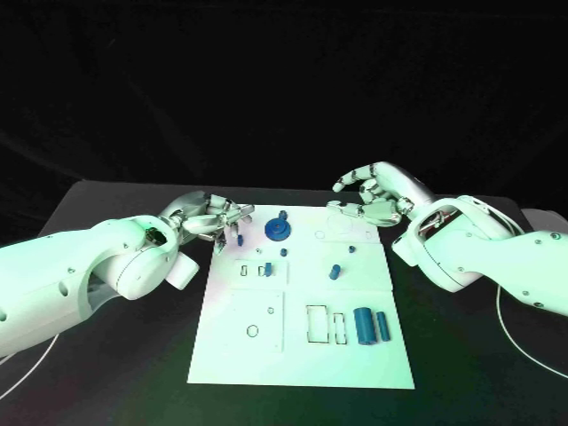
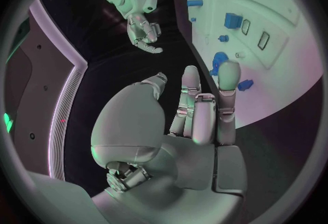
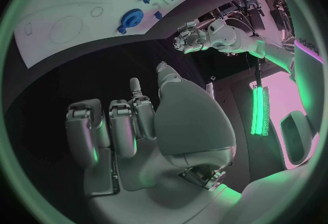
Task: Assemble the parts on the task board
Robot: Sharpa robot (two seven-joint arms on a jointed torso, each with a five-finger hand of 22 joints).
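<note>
The white task board (image 1: 303,302) lies in the middle of the table. On its far part stand a blue gear (image 1: 278,229) and a small blue peg (image 1: 240,238). Four small blue pieces (image 1: 269,269) (image 1: 335,271) sit mid-board, and two blue cylinders (image 1: 371,327) lie near the front right. My left hand (image 1: 214,217) hovers at the board's far left corner, holding nothing. Its straight fingers (image 2: 229,79) reach over the board's edge (image 2: 273,33) close to the gear (image 2: 218,60). My right hand (image 1: 371,195) hangs by the far right corner, fingers (image 3: 109,131) curled in, with nothing in them.
The black table (image 1: 130,373) runs beyond the board on both sides. A thin white cable loop (image 1: 540,355) lies on it at the right, under my right arm. The board (image 3: 68,22) has several vacant slots and holes.
</note>
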